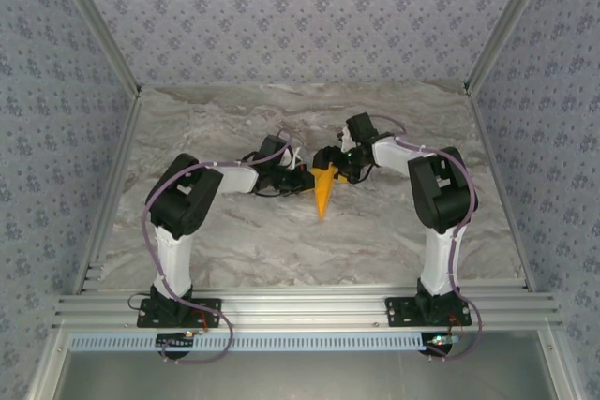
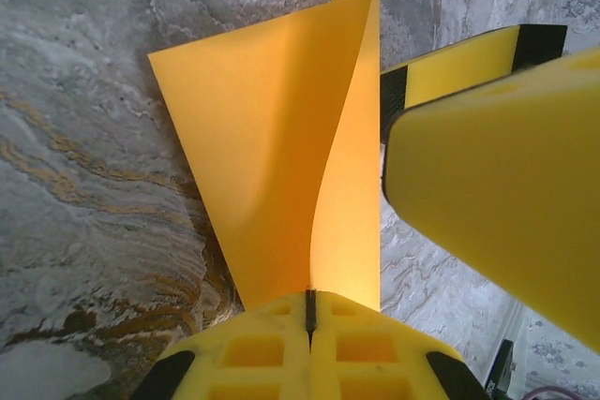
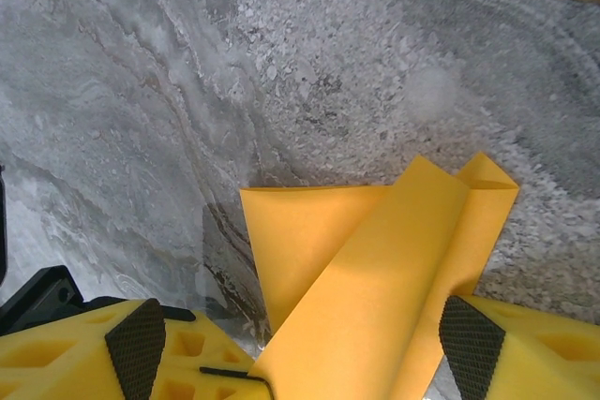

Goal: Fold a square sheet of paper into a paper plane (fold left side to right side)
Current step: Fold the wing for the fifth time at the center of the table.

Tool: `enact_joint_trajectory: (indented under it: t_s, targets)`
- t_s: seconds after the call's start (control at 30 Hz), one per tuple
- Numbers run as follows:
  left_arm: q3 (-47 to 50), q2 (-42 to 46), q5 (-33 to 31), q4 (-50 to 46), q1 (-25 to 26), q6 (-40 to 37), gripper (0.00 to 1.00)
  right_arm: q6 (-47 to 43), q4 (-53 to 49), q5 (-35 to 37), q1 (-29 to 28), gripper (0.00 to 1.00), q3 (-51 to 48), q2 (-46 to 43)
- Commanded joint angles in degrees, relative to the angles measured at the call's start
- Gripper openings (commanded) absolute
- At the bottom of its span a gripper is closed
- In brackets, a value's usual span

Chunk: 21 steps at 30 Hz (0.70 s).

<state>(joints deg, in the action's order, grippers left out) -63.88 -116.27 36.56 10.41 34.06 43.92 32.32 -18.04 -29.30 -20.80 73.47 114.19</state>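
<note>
At the table centre, the plane is clamped at one edge by the fully closed left gripper and straddled, ungripped, by the wide-spread right gripper; folding is judged nearly done, the bright-orange shape being narrowed to a point, with its flaps left curled and unpressed.

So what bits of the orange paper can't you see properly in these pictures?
- Top view: the paper is too small to show its folds, and the left hand and right hand cover its far end.
- Left wrist view: the left hand hides the pinched edge; the right hand blocks the table behind.
- Right wrist view: the picture's bottom edge cuts off the paper's lower part.
</note>
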Motion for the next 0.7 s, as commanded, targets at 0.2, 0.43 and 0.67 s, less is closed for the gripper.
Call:
enact_joint_trajectory:
  t_s: [0.2, 0.43, 0.67]
  targets:
    - [-2.42, -2.31, -0.69, -0.92, -0.65, -1.91, 0.00, -2.09, -5.34, 4.07, -1.20, 0.84, -0.15, 3.67]
    - [-2.28, -3.15, -0.89, -1.01, -0.67, -1.93, 0.00, -2.17, -5.53, 4.03, -1.36, 0.84, -0.22, 3.61]
    - [-0.60, -3.62, -1.00, -0.49, -0.74, -1.74, 0.00, -2.41, -0.41, 1.44, -0.59, 0.83, -1.92, -0.64]
